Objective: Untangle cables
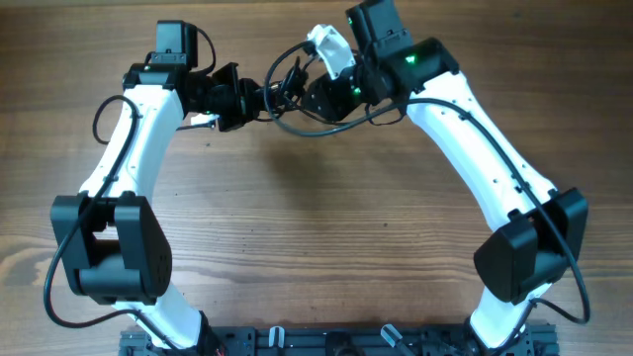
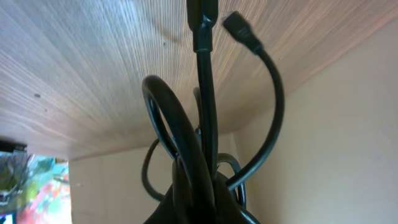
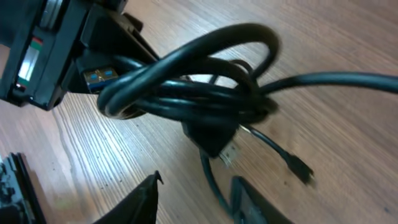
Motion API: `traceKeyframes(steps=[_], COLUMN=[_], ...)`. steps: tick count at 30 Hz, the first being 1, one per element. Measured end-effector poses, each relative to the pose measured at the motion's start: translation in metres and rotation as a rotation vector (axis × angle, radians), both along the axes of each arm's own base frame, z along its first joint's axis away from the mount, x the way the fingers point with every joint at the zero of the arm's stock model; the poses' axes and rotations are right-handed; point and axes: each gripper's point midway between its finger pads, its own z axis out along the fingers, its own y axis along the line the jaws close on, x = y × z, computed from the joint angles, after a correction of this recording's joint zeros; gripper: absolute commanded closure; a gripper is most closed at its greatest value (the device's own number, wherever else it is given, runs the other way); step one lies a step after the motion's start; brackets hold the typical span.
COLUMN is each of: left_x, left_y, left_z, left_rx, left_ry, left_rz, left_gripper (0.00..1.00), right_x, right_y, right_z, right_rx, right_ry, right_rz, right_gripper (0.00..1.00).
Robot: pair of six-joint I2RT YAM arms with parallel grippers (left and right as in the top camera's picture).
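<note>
The cables are a black tangled bundle held above the wooden table between the two arms, with a loose loop sagging below. My left gripper is shut on the bundle; in the left wrist view the cords rise straight out of the closed jaws, and one small plug end sticks out. In the right wrist view the knot hangs ahead of my open right gripper. One thin strand runs between its fingers. A silver USB plug and a small plug dangle free.
The wooden table lies under both arms. The left arm's gripper body fills the upper left of the right wrist view, close to the knot. A black rail runs along the table's front edge.
</note>
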Motion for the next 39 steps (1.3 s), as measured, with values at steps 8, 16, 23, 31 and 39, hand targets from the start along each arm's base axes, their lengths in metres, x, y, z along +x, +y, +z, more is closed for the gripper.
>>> traceKeyframes(steps=[8, 16, 23, 31, 39], left_x=[-0.003, -0.003, -0.001, 0.002, 0.003], left_y=[-0.006, -0.007, -0.002, 0.004, 0.007], left_z=[0.006, 0.007, 0.001, -0.004, -0.006], left_rx=[-0.049, -0.056, -0.012, 0.033, 0.050], left_ry=[0.002, 0.002, 0.001, -0.001, -0.002], left_rz=[-0.021, -0.024, -0.005, 0.014, 0.022], left_gripper=[0.96, 0.96, 0.96, 0.96, 0.96], right_x=[-0.005, -0.007, -0.014, -0.042, -0.078], right_y=[0.001, 0.001, 0.006, 0.000, -0.037], right_z=[-0.032, -0.048, -0.045, 0.004, 0.101], right_rx=[-0.023, -0.024, 0.020, 0.083, 0.147], right_ry=[-0.004, 0.011, 0.070, 0.082, -0.072], right_rz=[0.042, 0.034, 0.020, 0.024, -0.068], right_gripper=[0.55, 0.96, 0.96, 0.96, 0.96])
